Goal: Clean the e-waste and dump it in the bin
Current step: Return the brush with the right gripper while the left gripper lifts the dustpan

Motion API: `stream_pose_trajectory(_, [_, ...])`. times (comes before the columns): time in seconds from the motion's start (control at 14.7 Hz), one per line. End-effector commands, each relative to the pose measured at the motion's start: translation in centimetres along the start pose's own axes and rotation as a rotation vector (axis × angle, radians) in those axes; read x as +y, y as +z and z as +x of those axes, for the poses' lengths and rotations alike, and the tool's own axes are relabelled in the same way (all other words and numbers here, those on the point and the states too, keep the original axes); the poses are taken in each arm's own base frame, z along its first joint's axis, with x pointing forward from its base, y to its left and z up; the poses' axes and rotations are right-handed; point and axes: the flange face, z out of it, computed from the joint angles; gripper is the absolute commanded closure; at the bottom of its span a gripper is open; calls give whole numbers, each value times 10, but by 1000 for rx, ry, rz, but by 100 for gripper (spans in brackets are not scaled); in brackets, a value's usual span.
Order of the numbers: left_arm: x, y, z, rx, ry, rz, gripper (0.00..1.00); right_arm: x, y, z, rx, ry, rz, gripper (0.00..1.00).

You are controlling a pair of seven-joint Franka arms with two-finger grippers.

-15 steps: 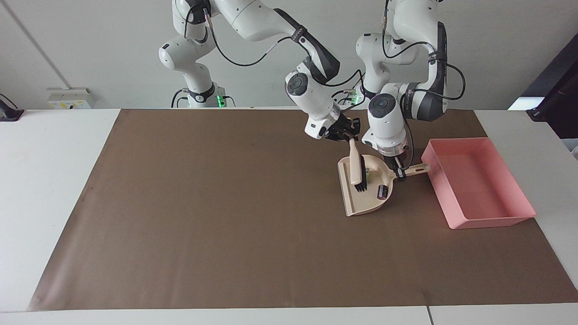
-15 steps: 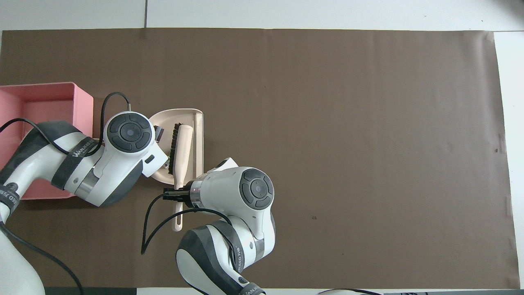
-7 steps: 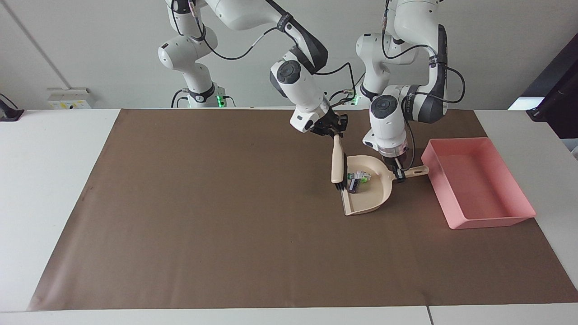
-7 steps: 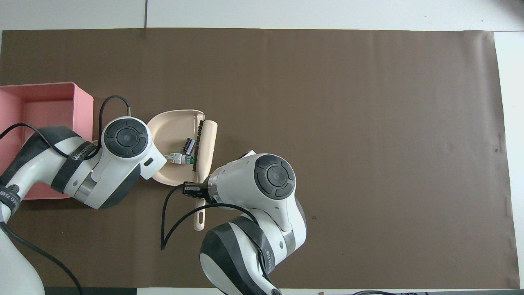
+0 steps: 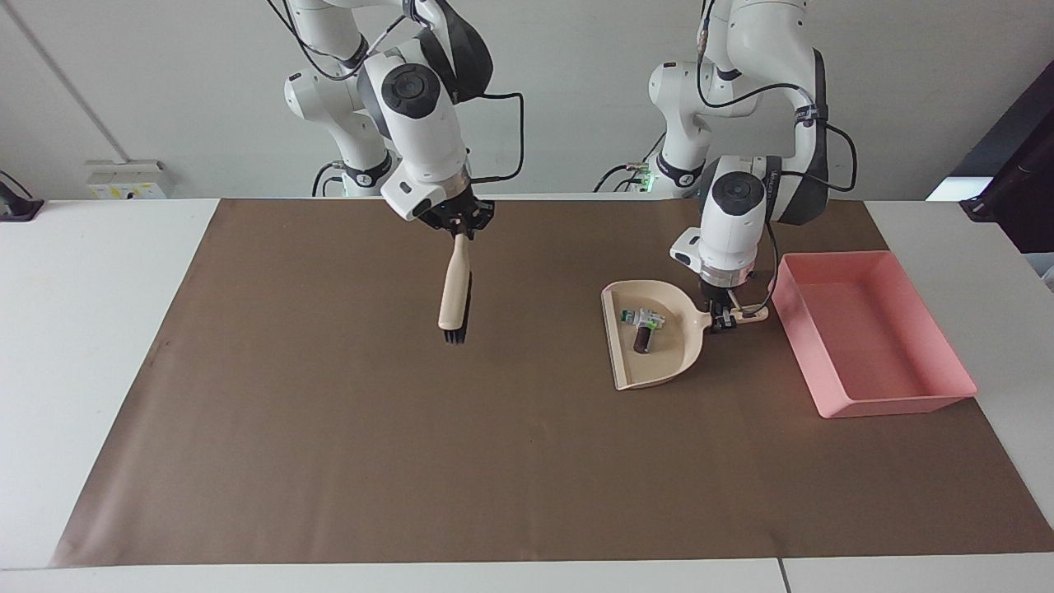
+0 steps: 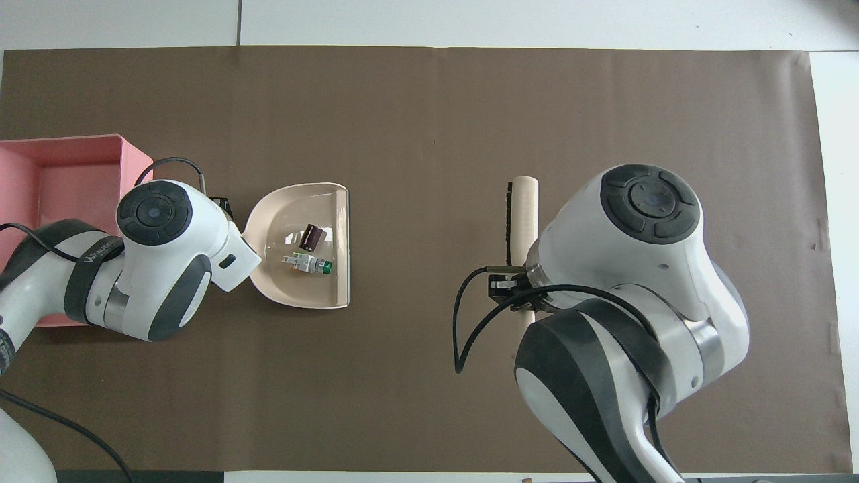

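The e-waste [image 5: 643,327], a dark brown cylinder and a white and green bit, lies in the beige dustpan [image 5: 659,366], which sits beside the pink bin [image 5: 893,403]. My left gripper [image 5: 723,319] is shut on the dustpan's handle [image 5: 751,314]. My right gripper [image 5: 458,224] is shut on the handle of a beige brush [image 5: 454,290] and holds it bristles down above the middle of the mat. In the overhead view the e-waste [image 6: 310,249] shows in the dustpan [image 6: 282,221], with the brush [image 6: 524,208] well apart from it. The bin [image 6: 137,168] holds nothing that I can see.
A brown mat [image 5: 346,428] covers most of the white table [image 5: 90,272]. The bin stands at the left arm's end of the mat, its long side toward the dustpan.
My right gripper has lifted the brush out of the dustpan and carried it toward the right arm's end of the table. The e-waste has shifted inside the dustpan, and the dustpan has turned slightly.
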Motion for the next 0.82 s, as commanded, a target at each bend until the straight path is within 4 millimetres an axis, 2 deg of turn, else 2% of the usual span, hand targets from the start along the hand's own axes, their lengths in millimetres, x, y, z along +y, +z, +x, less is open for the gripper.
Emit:
stream_pose_trajectory(0.0, [-3,-24,-18,77,-20,29,100,61,6,23,-7,14,-47,100])
stream_pose_trajectory(0.14, [-1,-40,-21,125,-48,36,100,120,11,40,-11,12,-54,100])
stream_pose_trajectory(0.27, [-1,-46,-25,146,-41,43,100,189,24,52,0,19,-41,100])
stream_pose_trajectory(0.34, [-2,-45,-38,165,-72,40,100,215,30,51,2,-10,-45,100])
stream_pose_trajectory(0.54, [-4,-63,-72,267,-119,58,100,282,52,50,40,-17,-43,100])
stream_pose_trajectory(0.61, [-7,-70,-87,285,-131,57,100,295,63,49,50,-26,-40,100])
stream_pose_trajectory(0.75, [-18,-91,-116,333,-156,51,100,309,70,43,53,-25,-41,100])
